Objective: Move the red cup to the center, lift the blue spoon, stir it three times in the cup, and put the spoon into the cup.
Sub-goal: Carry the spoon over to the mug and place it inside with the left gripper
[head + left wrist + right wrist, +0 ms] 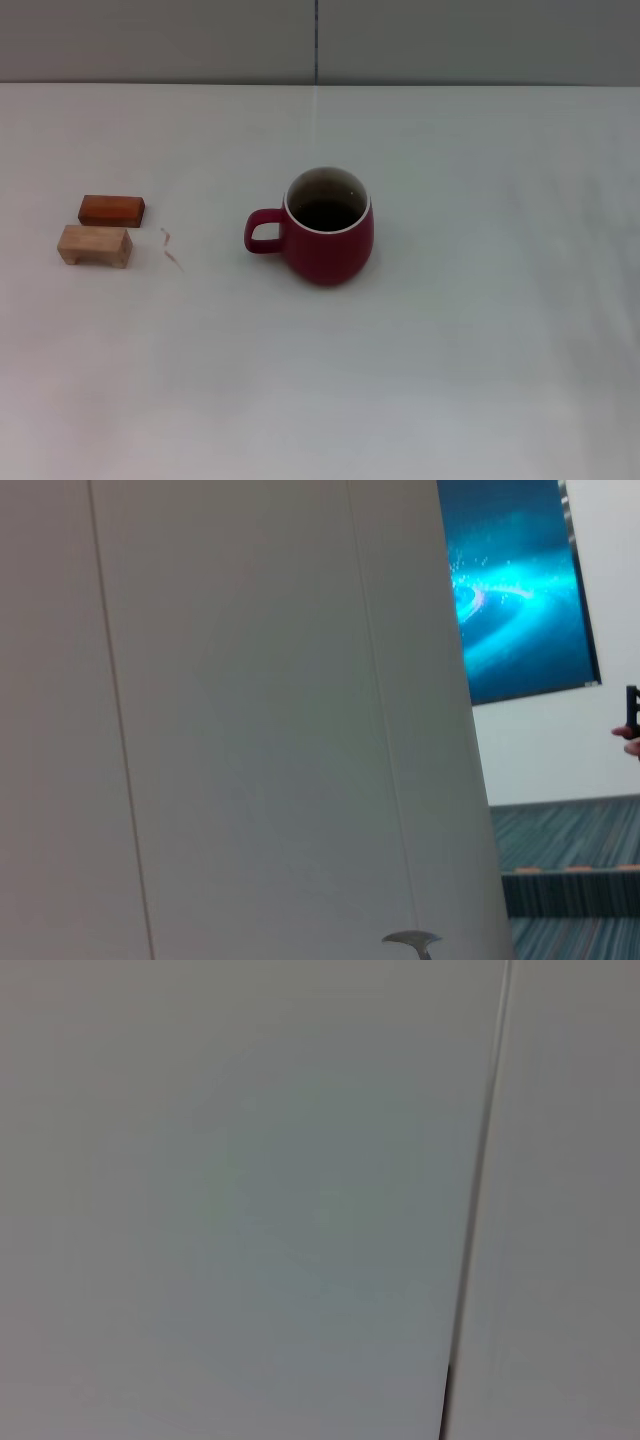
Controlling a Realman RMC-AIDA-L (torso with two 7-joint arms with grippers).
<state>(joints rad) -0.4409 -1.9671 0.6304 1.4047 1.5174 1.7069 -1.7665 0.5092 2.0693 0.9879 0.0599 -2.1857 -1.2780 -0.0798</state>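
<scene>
The red cup (327,228) stands upright near the middle of the white table (480,330), its handle pointing to the left. Its inside is dark and shows no spoon. No arm or gripper shows in the head view. In the left wrist view a small grey metal spoon bowl (412,940) pokes in at the edge, in the air in front of a wall panel; this looks like the tip of the blue spoon held by my left gripper. Its pale blue handle is hidden. The right wrist view shows only a plain wall.
Two small wooden blocks lie at the table's left: a reddish one (111,210) and a pale one (95,245) in front of it. A thin red mark (171,248) lies on the table beside them. A wall (320,40) backs the table.
</scene>
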